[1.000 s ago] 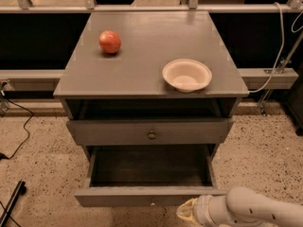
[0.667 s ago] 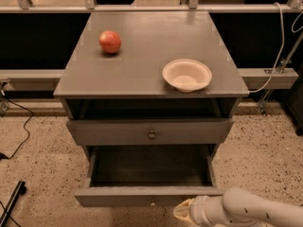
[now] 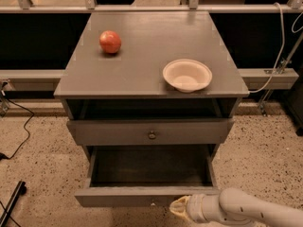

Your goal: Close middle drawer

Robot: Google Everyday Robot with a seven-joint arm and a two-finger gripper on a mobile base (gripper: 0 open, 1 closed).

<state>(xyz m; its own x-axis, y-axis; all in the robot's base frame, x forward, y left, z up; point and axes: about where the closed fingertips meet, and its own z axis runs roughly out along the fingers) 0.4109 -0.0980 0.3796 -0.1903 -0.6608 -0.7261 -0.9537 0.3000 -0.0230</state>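
Observation:
The middle drawer [image 3: 142, 196] is pulled far out of the grey cabinet, and its dark inside shows. Its low flat front panel has a tiny pale knob [image 3: 152, 203] at the centre. My gripper [image 3: 178, 208] is at the bottom of the view, on the end of a white arm that comes in from the right. Its pale tip is at the drawer's front panel, just right of the knob. Whether it touches the panel does not show.
Above is a taller-fronted drawer [image 3: 150, 131] with a brass knob, slightly out. On the cabinet top [image 3: 151, 37] are a red apple [image 3: 110, 41] and a white bowl [image 3: 187, 74]. Black cables [image 3: 14, 141] lie on the speckled floor at the left. A railing runs behind.
My gripper has moved a little to the left along the drawer's front panel, toward the knob. The drawer has not visibly moved.

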